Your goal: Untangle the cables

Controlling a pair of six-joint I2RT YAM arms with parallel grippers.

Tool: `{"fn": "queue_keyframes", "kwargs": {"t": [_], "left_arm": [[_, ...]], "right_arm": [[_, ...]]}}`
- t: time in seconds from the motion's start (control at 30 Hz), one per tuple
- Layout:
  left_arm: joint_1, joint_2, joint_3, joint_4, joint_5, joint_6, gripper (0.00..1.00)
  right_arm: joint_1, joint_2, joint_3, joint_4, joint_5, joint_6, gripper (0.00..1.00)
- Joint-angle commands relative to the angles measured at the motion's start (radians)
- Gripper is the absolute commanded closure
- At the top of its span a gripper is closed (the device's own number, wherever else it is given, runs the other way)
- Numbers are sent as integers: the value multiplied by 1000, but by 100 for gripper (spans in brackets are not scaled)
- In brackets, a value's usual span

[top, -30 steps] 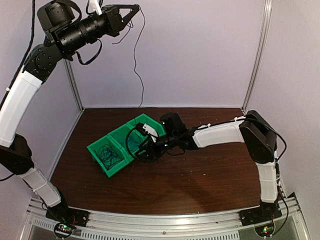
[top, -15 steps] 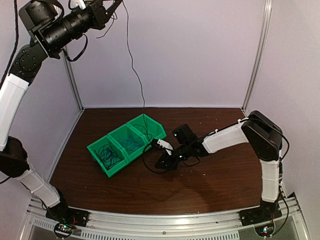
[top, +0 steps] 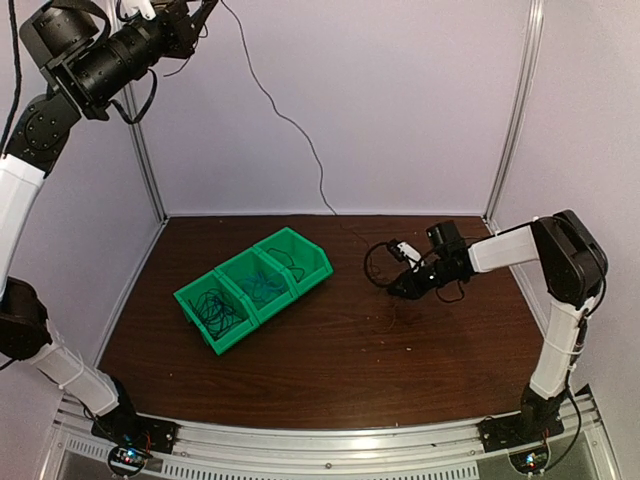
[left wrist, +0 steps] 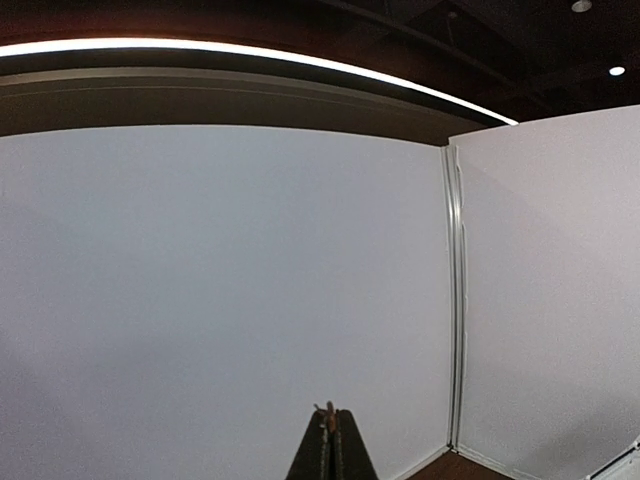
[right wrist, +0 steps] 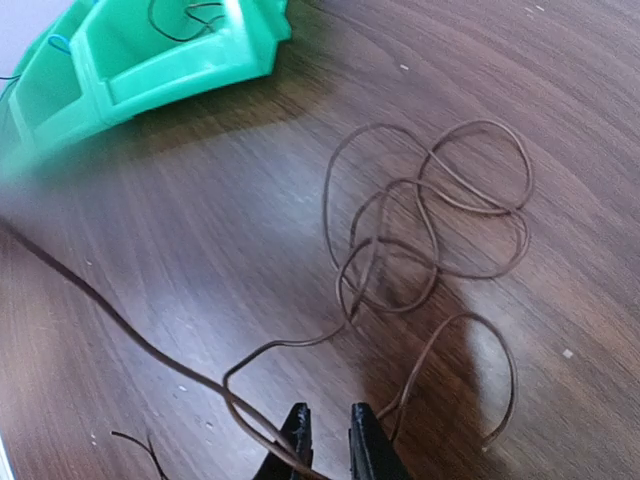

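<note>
A thin dark cable (top: 300,135) runs from my left gripper (top: 205,10), high at the top left, down on a slant to the table. In the left wrist view, the left gripper (left wrist: 330,415) is shut on the cable's coppery end. The cable's lower part lies in loose overlapping loops (right wrist: 430,220) on the table beside my right gripper (top: 398,284). The right gripper (right wrist: 333,425) is low over the table, its jaws nearly together. The cable crosses the left finger (right wrist: 298,432) and runs in between the jaws at the frame's bottom edge. More cables (top: 215,308) lie in the green bins.
A row of three joined green bins (top: 240,335) stands left of centre on the brown table; one end of it shows as the green bin (right wrist: 170,70) in the right wrist view. White walls close the back and sides.
My right gripper has closed and travelled right, away from the bins, dragging the cable loops with it. The left arm has swung further left, so the cable now slants across.
</note>
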Motion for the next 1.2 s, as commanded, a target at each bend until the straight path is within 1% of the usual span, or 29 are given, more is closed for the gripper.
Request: {"fn": "queue_keyframes", "kwargs": {"t": [0.0,0.07,0.13,0.27,0.3,0.4,0.5,0.57,0.6,0.67,0.7,0.73,0.77,0.8,0.87,0.9,0.97,1.07,1.17], "left_arm": [[4,-49,-27,103,-58,48,100],[4,-51,-24,105,-68,60,100],[4,-50,-23,101,-78,73,100],[4,-55,-23,101,-111,77,100],[4,-64,-28,113,-123,79,100],[4,-112,-73,168,-149,91,100],[4,-123,-85,166,-166,101,100],[4,-117,-85,148,-166,94,100],[4,-111,-87,138,-160,90,100],[4,-96,-81,110,-151,85,100],[4,-90,-77,107,-162,84,100],[4,-92,-77,111,-172,86,100],[4,-98,-81,126,-189,95,100],[4,-109,-91,144,-198,101,100],[4,-120,-100,164,-197,117,100],[4,-112,-96,155,-193,119,100],[4,-98,-90,138,-192,118,100],[4,-85,-89,127,-179,111,100],[4,-106,-94,158,-189,125,100]], "right_arm": [[-57,-18,5,-108,57,-45,82],[-89,0,2,-122,50,-37,81],[-115,13,-2,-130,37,-23,81],[-162,14,-5,-127,108,4,83],[-181,17,0,-133,121,5,82],[-238,21,13,-140,152,9,74],[-284,28,33,-155,174,-6,72],[-303,27,39,-158,182,-12,73],[-309,25,40,-160,175,-17,76],[-315,20,42,-161,185,-17,78],[-315,17,42,-158,211,-14,77],[-316,18,45,-156,240,-7,73],[-322,23,51,-162,267,-1,67],[-331,29,58,-169,274,3,65],[-347,29,58,-173,243,0,65],[-348,21,54,-173,229,-6,66],[-349,4,46,-173,209,-7,74],[-352,-5,40,-175,186,-22,100],[-361,22,58,-205,201,-37,100]]}}
